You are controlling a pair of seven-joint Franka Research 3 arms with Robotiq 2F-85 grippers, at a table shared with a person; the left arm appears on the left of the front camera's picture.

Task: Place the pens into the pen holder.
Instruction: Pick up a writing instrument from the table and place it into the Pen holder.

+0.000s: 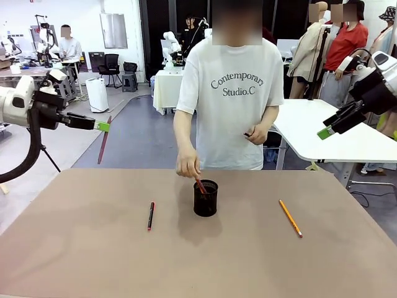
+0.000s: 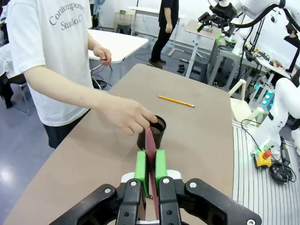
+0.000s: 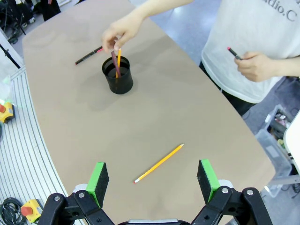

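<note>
- 2 pens lie loose on the table (image 1: 93,267). A black pen with red ends (image 1: 151,216) is left of the pen holder (image 1: 205,198), and a yellow pencil (image 1: 290,218) is well to its right.
- The left gripper (image 1: 102,126) hangs high at the far left, jaws clamped on a reddish-pink pen (image 1: 104,141) that dangles below the pads.
- The right gripper (image 3: 153,175) hovers high at the right, jaws spread wide with nothing between them.
- The person's hand (image 1: 187,166) is at the holder's mouth, fingers on pens standing inside. The other hand (image 1: 257,133) holds 1 more.
- Risk: bringing the held pen in now would likely meet that hand.
- Risk: the pen is pinched near its top, so it may swing, strike the rim and tip the light cup.
- Room: the near table and both flanks are bare. The pencil lies toward the right edge, so a sloppy pinch could roll it off.
</note>
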